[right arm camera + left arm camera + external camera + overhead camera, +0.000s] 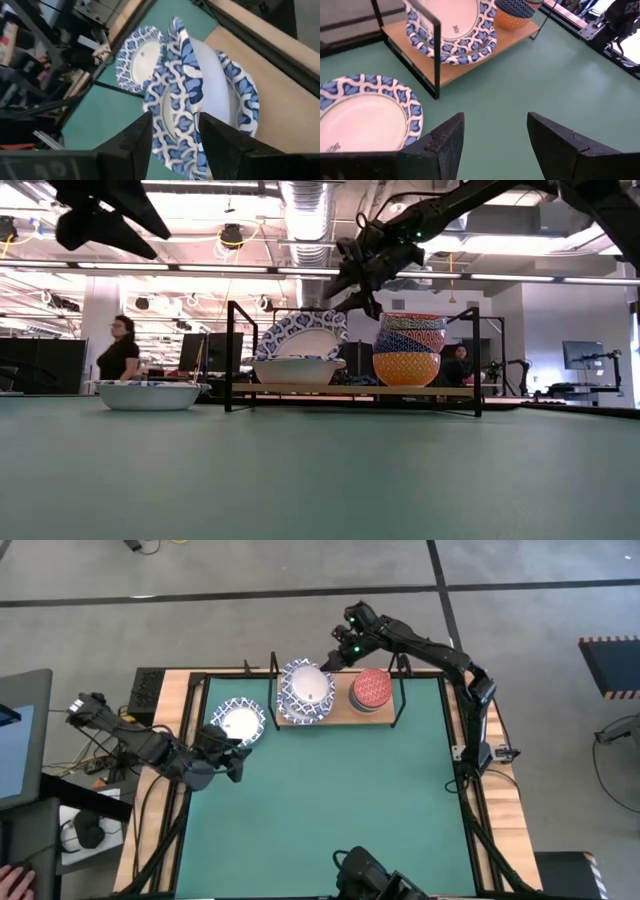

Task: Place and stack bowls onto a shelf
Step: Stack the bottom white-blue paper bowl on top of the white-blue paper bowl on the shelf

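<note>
- Right end effector (328, 662): above the shelf (385, 708), fingers part open around the rim of a tilted blue-patterned bowl (182, 90) over another patterned bowl (297, 370).
- Left end effector (495, 145): fingers wide apart, holding nothing, beside 1 patterned bowl on the mat (241, 723).
- Stack topped by the red bowl (372, 688): on the shelf.

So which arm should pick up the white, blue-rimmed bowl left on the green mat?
Left. Its open claw hangs right beside that white, blue-rimmed bowl, while the right claw is busy at the wooden shelf, part open at a tilted blue-patterned bowl.
</note>
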`<state>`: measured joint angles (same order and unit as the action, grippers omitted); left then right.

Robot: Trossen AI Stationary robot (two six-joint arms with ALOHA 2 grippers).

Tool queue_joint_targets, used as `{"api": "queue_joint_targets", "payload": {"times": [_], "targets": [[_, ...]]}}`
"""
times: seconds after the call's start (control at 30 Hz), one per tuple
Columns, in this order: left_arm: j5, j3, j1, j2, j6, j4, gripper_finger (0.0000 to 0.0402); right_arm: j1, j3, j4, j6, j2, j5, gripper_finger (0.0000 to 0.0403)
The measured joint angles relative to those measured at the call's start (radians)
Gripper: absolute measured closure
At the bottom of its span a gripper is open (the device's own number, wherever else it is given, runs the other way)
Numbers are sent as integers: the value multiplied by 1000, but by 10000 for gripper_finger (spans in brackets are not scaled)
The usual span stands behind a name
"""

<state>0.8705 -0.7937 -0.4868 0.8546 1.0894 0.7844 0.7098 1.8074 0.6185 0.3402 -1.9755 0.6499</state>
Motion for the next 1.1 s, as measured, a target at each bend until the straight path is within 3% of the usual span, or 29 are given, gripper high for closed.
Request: {"api": "queue_joint_targets", "payload": {"times": [0.17, 0.43, 0.7, 1.1], "targets": [[-45, 0, 86, 47, -162, -119, 200, -22, 48, 17, -67, 6, -144, 219], [-198, -1, 308, 155, -481, -290, 200, -60, 139, 20, -290, 11, -524, 240], [-405, -1, 477, 249, -647, -466, 200, -123, 138, 29, -365, -76, -617, 264], [-418, -1, 479, 186, -619, -412, 200, -145, 138, 83, -417, -174, -651, 283]]}}
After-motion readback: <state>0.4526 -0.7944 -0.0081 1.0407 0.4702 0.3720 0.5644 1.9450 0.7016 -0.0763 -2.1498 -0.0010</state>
